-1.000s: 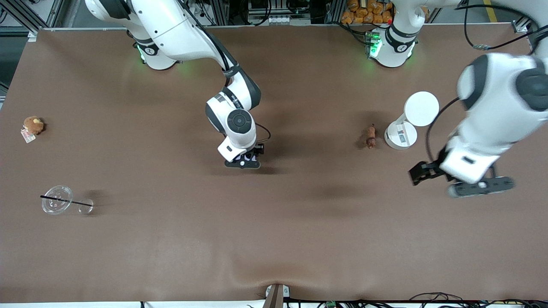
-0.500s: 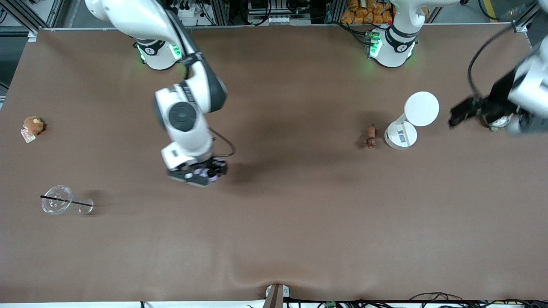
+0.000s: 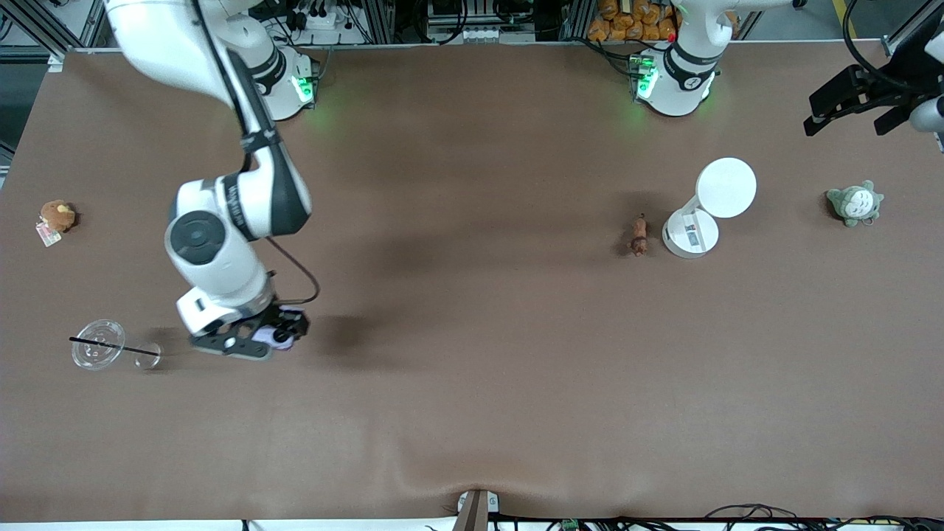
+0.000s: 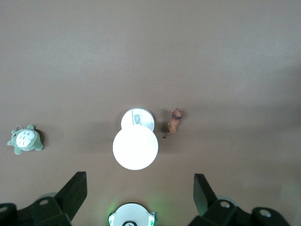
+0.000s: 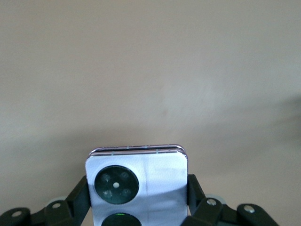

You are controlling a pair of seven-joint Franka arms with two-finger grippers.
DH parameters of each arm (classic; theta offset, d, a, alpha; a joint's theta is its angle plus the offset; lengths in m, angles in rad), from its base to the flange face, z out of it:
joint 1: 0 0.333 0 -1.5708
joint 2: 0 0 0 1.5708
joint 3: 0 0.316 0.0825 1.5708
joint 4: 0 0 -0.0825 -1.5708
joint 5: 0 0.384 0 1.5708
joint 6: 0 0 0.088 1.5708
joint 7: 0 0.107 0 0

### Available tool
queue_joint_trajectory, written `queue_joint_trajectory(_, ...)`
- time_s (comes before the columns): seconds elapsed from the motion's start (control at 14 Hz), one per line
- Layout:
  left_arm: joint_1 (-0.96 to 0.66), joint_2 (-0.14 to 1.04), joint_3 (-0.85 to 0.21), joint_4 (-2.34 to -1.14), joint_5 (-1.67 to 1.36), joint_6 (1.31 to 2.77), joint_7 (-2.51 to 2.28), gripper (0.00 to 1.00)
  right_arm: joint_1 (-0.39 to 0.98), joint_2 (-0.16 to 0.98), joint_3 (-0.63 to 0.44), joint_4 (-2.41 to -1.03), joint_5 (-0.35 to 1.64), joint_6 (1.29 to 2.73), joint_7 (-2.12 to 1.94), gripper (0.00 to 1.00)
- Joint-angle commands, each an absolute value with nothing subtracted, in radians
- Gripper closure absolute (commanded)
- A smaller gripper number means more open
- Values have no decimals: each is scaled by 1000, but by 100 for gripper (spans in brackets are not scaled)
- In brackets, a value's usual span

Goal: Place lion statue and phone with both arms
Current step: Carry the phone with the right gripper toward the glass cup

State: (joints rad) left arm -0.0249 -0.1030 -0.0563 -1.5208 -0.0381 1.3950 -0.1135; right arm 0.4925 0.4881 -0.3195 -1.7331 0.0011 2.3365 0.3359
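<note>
My right pincer [image 3: 254, 341] pinches the phone [image 3: 267, 335] by its side edges over the brown surface [image 3: 472, 383], beside a clear cup [image 3: 98, 344] toward the right arm's end; its camera face is turned toward my wrist. The lion statue [image 3: 639, 236] lies just beside a white stand [image 3: 706, 210], its long axis running nearer-to-farther. My left pincer [image 3: 848, 103] hangs spread and empty high over the left arm's end, above a grey-green plush [image 3: 854, 203].

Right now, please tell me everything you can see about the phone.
The phone is a small, square, folded lavender device with a smooth face, a thin metallic edge and black round camera circles. It is held between the fingers of the right gripper, above the brown table, beside the clear plastic cup. Nothing else touches it.
</note>
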Motion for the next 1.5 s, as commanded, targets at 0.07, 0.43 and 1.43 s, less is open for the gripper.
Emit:
queue_joint_trajectory(0.07,-14,-46,-37,-1513,-26,1428,-83,0,370,558,-304,-1738,6,2410,161,92)
queue_joint_trajectory(0.43,-17,-35,-17,-1513,-35,1459,-61,0,244,678,-301,-1695,14,2502,72,95)
queue_joint_trajectory(1.43,-3,-8,-26,-1511,-26,1460,-80,0,-5,785,-109,-1628,15,2569,-6,89)
